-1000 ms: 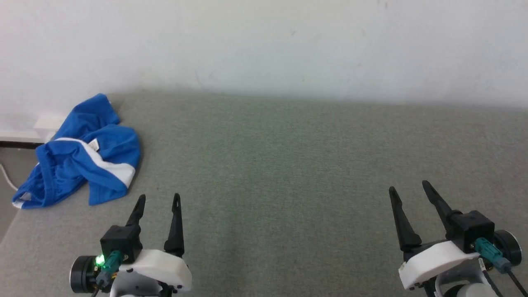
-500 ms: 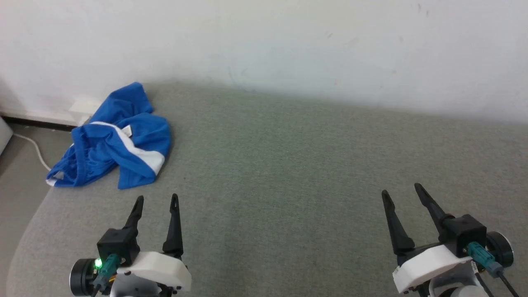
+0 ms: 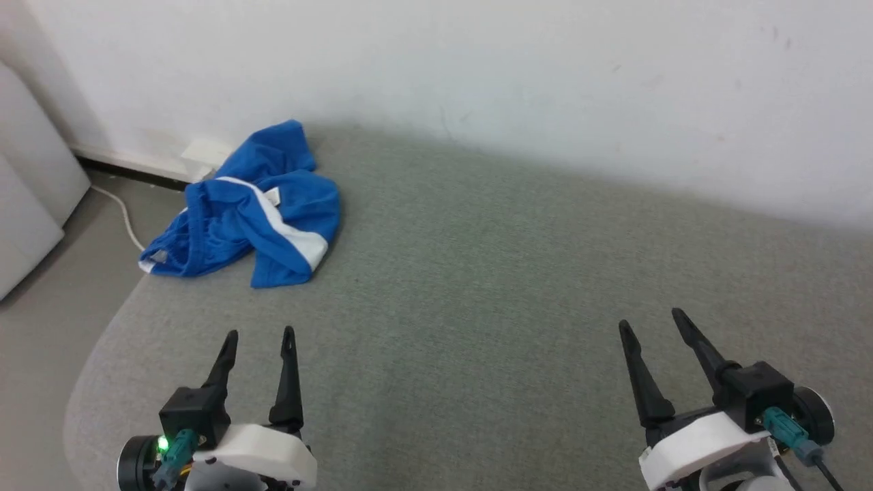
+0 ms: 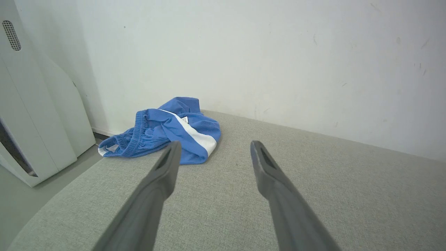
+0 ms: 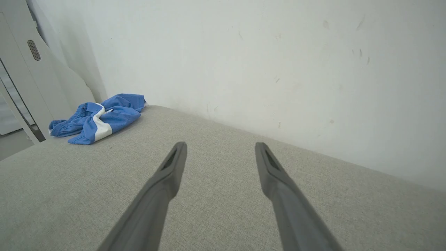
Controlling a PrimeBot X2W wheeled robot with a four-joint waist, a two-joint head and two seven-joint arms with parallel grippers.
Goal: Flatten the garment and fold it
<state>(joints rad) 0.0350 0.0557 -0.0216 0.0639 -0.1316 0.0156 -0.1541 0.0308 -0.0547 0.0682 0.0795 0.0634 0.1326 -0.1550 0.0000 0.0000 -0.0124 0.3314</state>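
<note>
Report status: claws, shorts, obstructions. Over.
Left claw open, empty. Right claw open, empty. Blue shorts crumpled, untouched, at far-left corner of grey pad. Nothing between claws and shorts.

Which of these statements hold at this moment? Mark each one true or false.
1. The blue shorts lie crumpled near the far left corner of the grey padded surface. True.
2. The left gripper is shut on the shorts. False: it is open and empty, and short of the shorts with bare surface between them.
3. The right gripper is open and holds nothing. True.
4. The shorts are already folded into a flat rectangle. False: they are bunched in a loose heap.
5. A white cable runs along the floor to the left of the surface. True.
</note>
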